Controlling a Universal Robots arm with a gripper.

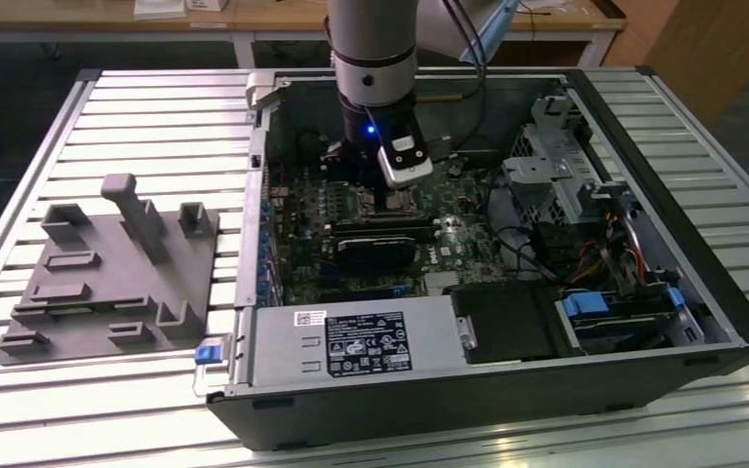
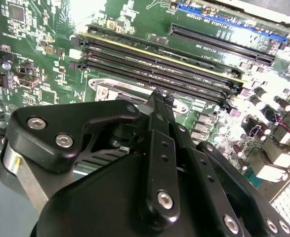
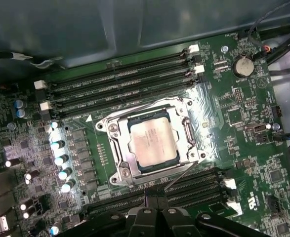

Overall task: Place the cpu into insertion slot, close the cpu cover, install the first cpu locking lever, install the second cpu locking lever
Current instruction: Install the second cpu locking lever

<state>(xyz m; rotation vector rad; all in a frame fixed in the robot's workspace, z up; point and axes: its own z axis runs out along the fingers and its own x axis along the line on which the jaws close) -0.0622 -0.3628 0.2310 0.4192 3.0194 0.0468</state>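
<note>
The cpu (image 3: 153, 142) is seen seated in the insertion slot (image 3: 182, 159), pale metal top up, with the cpu cover (image 3: 116, 142) laid down flat around it as a silver frame. Placement and cover closing are judged done. A thin lever rod (image 3: 180, 175) is seen angled off the socket's edge toward the gripper, so at least one lever is judged not yet latched.

The gripper (image 3: 157, 201) is held just beside the socket, over the memory slots (image 3: 120, 81), fingertips pressed together with nothing visibly held between them; this closed pose is judged suited to pushing a lever rather than gripping.

In the exterior view the arm (image 1: 372, 58) is lowered into an open computer case (image 1: 505, 390) lying on a slatted metal table (image 1: 114, 88). A grey fixture (image 1: 114, 273) is placed at the exterior view's left; wooden benches are seen behind.
</note>
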